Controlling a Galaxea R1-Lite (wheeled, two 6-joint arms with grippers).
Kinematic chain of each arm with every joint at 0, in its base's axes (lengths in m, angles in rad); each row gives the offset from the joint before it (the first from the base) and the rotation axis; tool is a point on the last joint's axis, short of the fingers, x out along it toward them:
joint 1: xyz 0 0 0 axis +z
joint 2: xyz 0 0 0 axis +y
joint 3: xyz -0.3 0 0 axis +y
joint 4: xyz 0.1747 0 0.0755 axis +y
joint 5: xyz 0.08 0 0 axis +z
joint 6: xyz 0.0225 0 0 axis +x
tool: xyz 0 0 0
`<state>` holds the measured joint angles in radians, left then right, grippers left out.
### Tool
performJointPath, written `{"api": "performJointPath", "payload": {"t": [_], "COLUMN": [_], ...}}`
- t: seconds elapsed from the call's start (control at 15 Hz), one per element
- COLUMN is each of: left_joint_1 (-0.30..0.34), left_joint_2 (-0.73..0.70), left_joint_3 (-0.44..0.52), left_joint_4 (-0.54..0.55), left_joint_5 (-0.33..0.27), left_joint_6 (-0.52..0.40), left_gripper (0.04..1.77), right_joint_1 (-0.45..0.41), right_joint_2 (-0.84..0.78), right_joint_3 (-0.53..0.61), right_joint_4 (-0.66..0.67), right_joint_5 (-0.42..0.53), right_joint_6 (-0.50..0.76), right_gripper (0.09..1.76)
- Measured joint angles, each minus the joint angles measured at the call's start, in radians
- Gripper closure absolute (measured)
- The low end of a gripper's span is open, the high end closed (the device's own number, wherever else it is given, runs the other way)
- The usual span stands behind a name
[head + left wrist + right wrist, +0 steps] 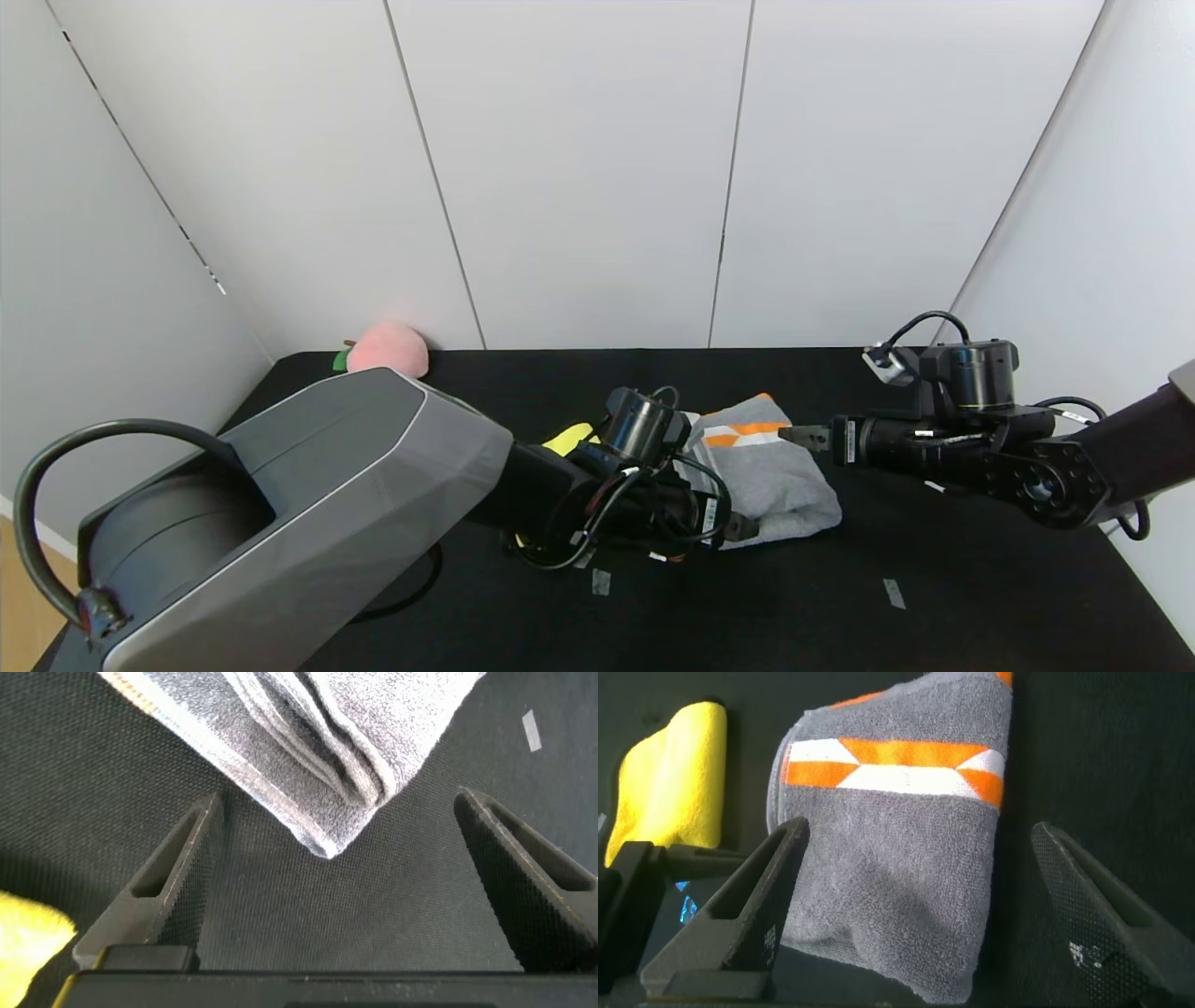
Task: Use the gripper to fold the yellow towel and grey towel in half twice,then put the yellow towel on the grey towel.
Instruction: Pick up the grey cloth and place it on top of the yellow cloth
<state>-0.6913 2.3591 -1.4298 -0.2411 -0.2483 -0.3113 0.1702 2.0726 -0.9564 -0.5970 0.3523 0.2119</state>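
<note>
My left arm is hiding most of the yellow towel (571,437), lying left of the folded grey towel (770,476) on the black table (934,597). I am holding my left gripper (341,882) wide, empty, at a grey corner. My right gripper (920,905) is hovering wide, empty, over the grey towel.

yellow towel (571,437): mostly hidden behind the left arm in the head view, only a bright corner showing.
grey towel (775,481): its left side is covered by the left arm's wrist; the left wrist view cuts it off, showing only one folded corner.
left gripper (738,528): fingers barely visible past the wrist from the head.
pink plush toy (387,349): partly hidden behind the left arm's housing.
</note>
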Motion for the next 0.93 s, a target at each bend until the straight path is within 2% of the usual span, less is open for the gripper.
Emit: {"api": "performJointPath", "payload": {"t": [0.2,0.47,0.93], "left_joint_1": [0.001,0.004,0.004], "left_joint_2": [0.012,0.04,0.086], "left_joint_3": [-0.036,-0.143,-0.27], "left_joint_4": [0.023,0.159,0.25], "left_joint_5": [0.001,0.006,0.006], "left_joint_6": [-0.003,-0.019,-0.036], "left_gripper": [0.09,0.09,0.09], "right_joint_1": [0.0,0.0,0.0], "right_joint_2": [0.004,0.004,0.004], "right_joint_3": [0.006,0.015,0.024], "right_joint_4": [-0.003,-0.011,-0.017], "right_joint_5": [0.0,0.002,0.001], "right_joint_6": [0.0,-0.002,-0.001], "right_gripper": [0.14,0.14,0.14]}}
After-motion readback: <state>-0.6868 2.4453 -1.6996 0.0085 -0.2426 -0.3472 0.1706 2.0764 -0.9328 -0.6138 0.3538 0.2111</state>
